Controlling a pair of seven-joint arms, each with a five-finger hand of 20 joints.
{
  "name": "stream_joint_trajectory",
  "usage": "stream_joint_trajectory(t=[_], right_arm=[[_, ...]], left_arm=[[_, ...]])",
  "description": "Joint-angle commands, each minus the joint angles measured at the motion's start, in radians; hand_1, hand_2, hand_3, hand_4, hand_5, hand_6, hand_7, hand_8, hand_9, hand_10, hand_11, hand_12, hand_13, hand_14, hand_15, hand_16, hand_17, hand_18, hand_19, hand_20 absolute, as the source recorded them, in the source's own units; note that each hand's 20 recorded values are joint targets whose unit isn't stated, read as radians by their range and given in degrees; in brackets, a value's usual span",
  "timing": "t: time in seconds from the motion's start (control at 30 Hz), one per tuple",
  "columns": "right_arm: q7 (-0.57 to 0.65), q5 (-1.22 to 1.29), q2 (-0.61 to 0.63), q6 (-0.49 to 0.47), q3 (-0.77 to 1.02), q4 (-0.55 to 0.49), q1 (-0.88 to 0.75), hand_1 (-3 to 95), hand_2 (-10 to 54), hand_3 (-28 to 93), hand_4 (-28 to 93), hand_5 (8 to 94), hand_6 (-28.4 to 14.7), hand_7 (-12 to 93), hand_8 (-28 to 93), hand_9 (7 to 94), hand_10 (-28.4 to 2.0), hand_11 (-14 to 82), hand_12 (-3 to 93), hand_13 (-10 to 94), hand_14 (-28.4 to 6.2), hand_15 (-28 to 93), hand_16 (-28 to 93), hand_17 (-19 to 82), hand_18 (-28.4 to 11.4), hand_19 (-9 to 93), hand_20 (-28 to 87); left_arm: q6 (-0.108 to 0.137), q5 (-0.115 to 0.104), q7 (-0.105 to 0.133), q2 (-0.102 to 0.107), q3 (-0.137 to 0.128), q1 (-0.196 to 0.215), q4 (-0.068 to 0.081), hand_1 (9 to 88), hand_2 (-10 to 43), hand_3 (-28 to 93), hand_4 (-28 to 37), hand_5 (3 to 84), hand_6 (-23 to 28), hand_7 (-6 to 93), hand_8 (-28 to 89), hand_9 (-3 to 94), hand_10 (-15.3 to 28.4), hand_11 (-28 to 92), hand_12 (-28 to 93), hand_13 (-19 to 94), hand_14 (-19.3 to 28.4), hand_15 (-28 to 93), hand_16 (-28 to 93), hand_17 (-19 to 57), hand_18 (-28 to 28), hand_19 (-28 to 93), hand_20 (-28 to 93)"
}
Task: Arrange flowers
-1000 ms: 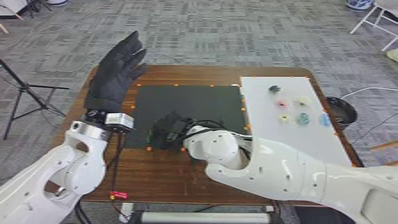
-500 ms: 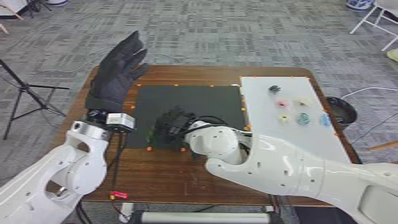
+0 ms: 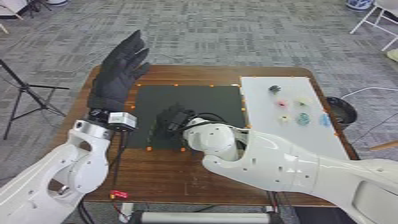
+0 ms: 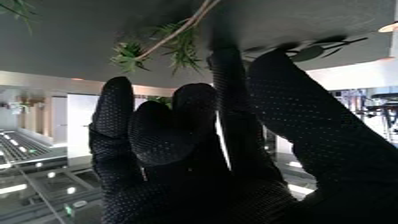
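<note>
1. Head view: the left hand (image 3: 114, 82) is hanging over the left edge of the table (image 3: 187, 175), its fingers extending straight and holding nothing.
2. Head view: the right hand (image 3: 174, 119) is hovering low over the black mat (image 3: 213, 94), to the right of the left hand's fingers and nearer the robot.
3. Head view: well apart from the right hand's fingers, on their right, the white board (image 3: 306, 142) is carrying a dark flower (image 3: 274, 89), a pink flower (image 3: 282, 103), a pale flower (image 3: 303, 101), a yellow flower (image 3: 284, 119), a green-blue flower (image 3: 303, 119) and a light blue flower (image 3: 324, 120). The dark one is lying farthest from the robot.
4. Right wrist view: the right hand (image 4: 213, 192) is showing some fingers reaching out and one bending; I cannot tell whether they are gripping anything.
5. Right wrist view: a needle-leaved sprig (image 4: 181, 46) with a brown stem is lying just beyond the fingertips.
6. Right wrist view: a broad-leaved sprig (image 4: 308, 53) is showing right beside the thumb tip, partly hidden behind it; contact is staying unclear.
</note>
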Motion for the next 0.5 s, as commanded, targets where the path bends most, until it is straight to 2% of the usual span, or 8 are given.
stream_joint_trajectory(t=[0.03, 0.17, 0.33, 0.5], right_arm=[[0.002, 0.020, 0.006, 0.002, 0.001, -0.010, -0.021, 28.7, 0.7, 93, -16, 50.3, 2.6, 17, -11, 53.4, -14.2, 62.3, 75.8, 58, -14.9, 93, 49, 20, -21.5, 71, 50], [-0.031, 0.020, 0.010, 0.034, 0.006, -0.016, -0.028, 28.7, 0.8, 93, -16, 50.3, 2.6, 17, -11, 53.4, -14.3, 62.5, 75.6, 58, -14.9, 93, 49, 20, -21.4, 71, 49], [-0.012, 0.014, 0.007, 0.046, 0.007, -0.024, -0.026, 28.3, 1.4, 93, -17, 50.3, 2.6, 17, -11, 53.5, -14.3, 62.6, 75.4, 58, -14.9, 93, 49, 20, -21.5, 71, 49], [0.001, 0.003, 0.023, 0.051, 0.031, -0.026, -0.035, 27.9, 1.7, 93, -16, 50.1, 2.6, 17, -11, 53.7, -14.3, 62.8, 75.2, 58, -14.9, 93, 48, 20, -21.5, 71, 49]], left_arm=[[-0.010, 0.002, 0.010, -0.012, -0.004, -0.002, -0.003, 25.0, -6.9, 67, -27.0, 24.1, 1.2, 14.6, -7, 16.7, 8.8, 12, 22, 12, 11.3, 13, 11, -13.8, 18.3, 31, 13], [-0.009, 0.001, 0.009, -0.013, -0.005, -0.001, -0.002, 24.9, -6.9, 67, -27.1, 24.2, 1.2, 14.6, -7, 16.7, 8.9, 12, 22, 12, 11.3, 13, 11, -13.8, 18.3, 31, 13], [-0.011, 0.001, 0.008, -0.015, 0.001, -0.007, 0.000, 24.9, -6.9, 67, -27.1, 24.2, 1.2, 14.6, -7, 16.7, 8.8, 12, 22, 12, 11.3, 13, 11, -13.8, 18.2, 31, 13], [-0.004, 0.002, 0.008, -0.016, -0.007, 0.006, -0.002, 24.9, -6.9, 67, -27.1, 24.2, 1.2, 14.5, -7, 16.6, 8.8, 12, 22, 12, 11.3, 13, 11, -13.8, 18.3, 31, 13]])
